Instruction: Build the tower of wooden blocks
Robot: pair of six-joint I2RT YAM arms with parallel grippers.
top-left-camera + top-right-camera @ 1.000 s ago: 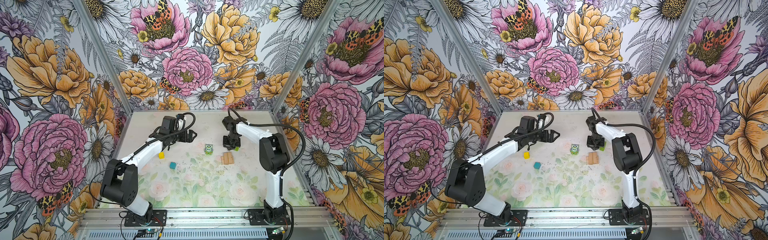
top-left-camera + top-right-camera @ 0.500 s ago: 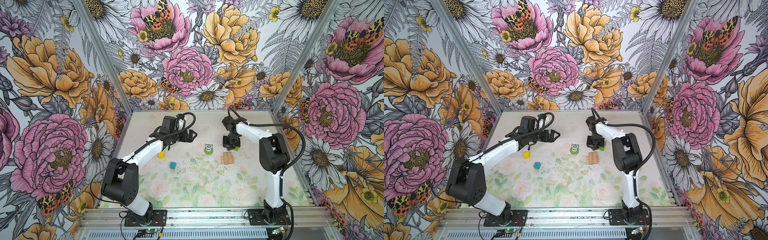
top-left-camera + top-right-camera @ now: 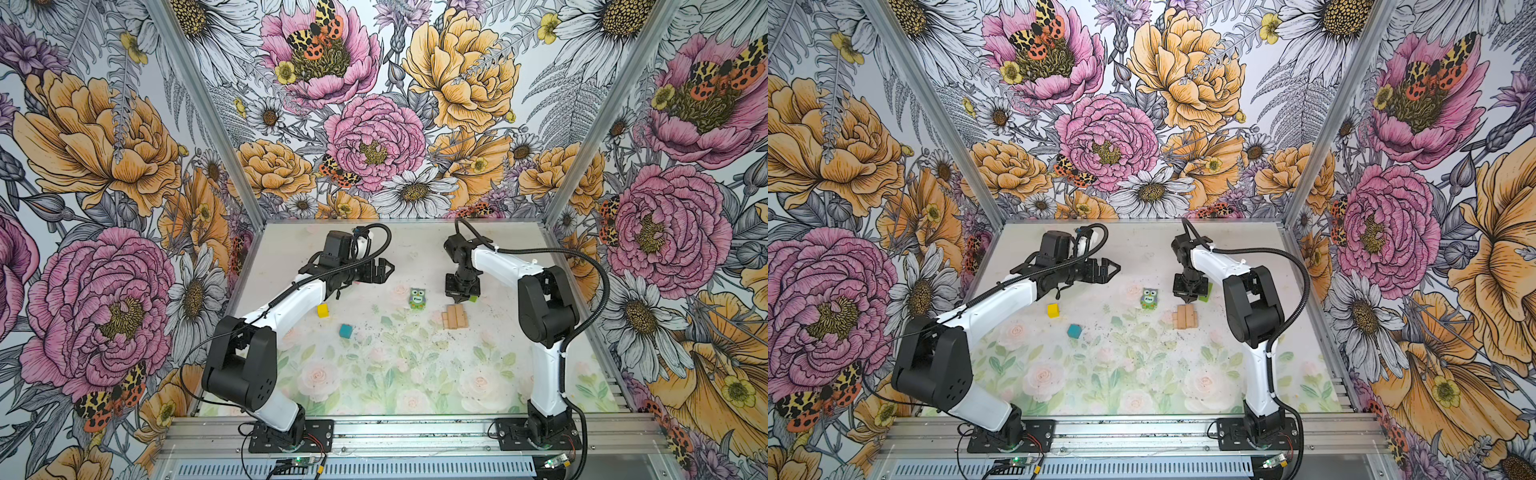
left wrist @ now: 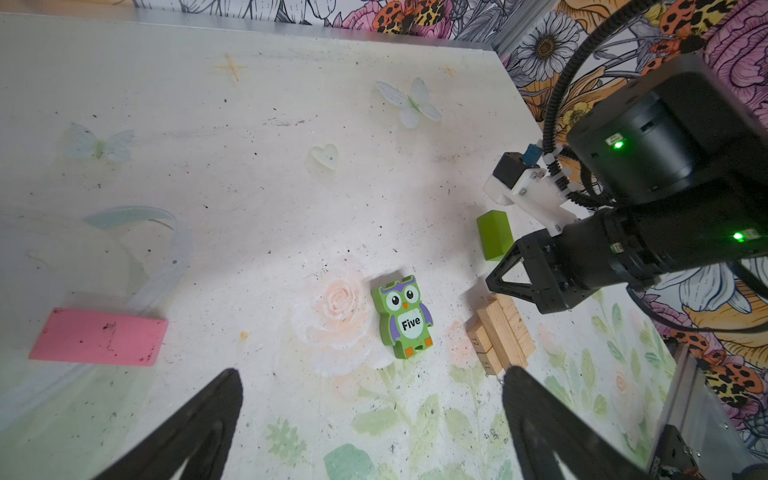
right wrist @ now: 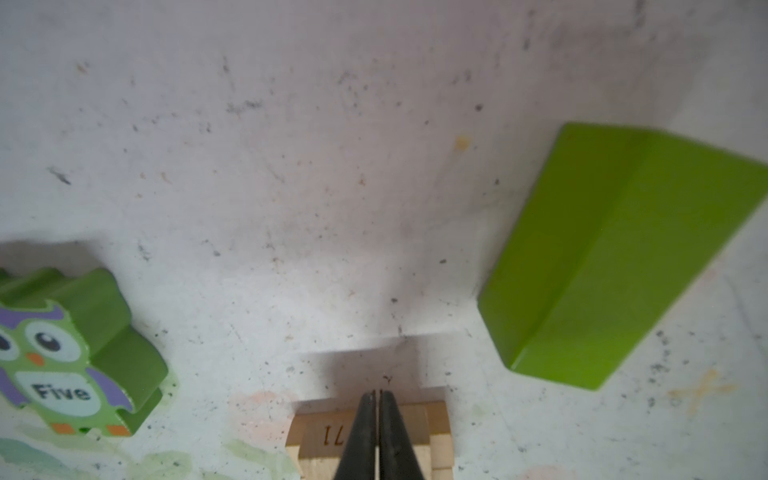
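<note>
A small pile of tan bars (image 3: 455, 316) (image 3: 1185, 316) (image 4: 500, 334) lies right of centre on the table. My right gripper (image 3: 460, 296) (image 3: 1190, 297) (image 5: 378, 392) is shut and empty, its tips pointing down over the pile's far end (image 5: 320, 436). A lime-green bar (image 3: 473, 297) (image 4: 494, 235) (image 5: 615, 257) lies just beside it. The owl-printed piece (image 3: 417, 298) (image 4: 403, 318) (image 5: 70, 357) lies left of the pile. A yellow cube (image 3: 322, 310) and a teal cube (image 3: 345, 331) sit further left. My left gripper (image 3: 388, 270) (image 3: 1115, 268) (image 4: 370, 374) hovers open and empty. The left wrist view shows a pink bar (image 4: 99, 336).
Flower-printed walls (image 3: 374, 166) close in the table at the back and on both sides. A metal rail (image 3: 395, 428) with both arm bases runs along the front. The floral mat (image 3: 395, 374) covers the near half of the table.
</note>
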